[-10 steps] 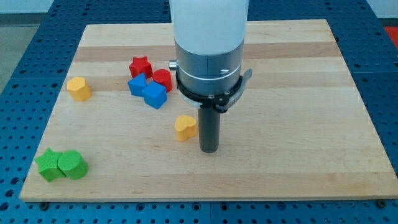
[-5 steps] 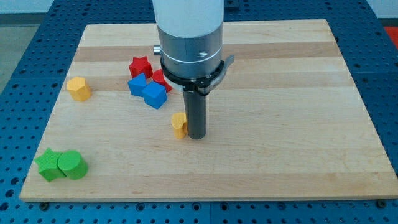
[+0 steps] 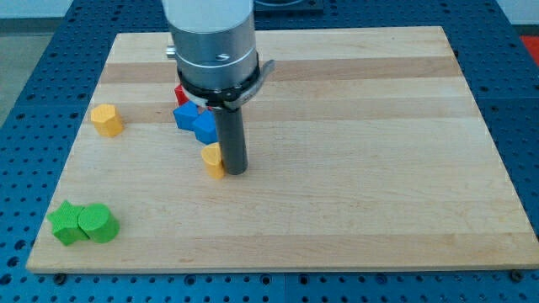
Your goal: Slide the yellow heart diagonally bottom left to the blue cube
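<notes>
yellow heart (image 3: 212, 160) against my tip (image 3: 233, 171) — just below blue cube (image 3: 205, 127)

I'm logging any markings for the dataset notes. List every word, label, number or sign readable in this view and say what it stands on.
None: no readable text anywhere in this view.
The wooden board, the yellow heart beside my tip, the blue cube and the arm's grey collar all carry no lettering, number or logo.
</notes>
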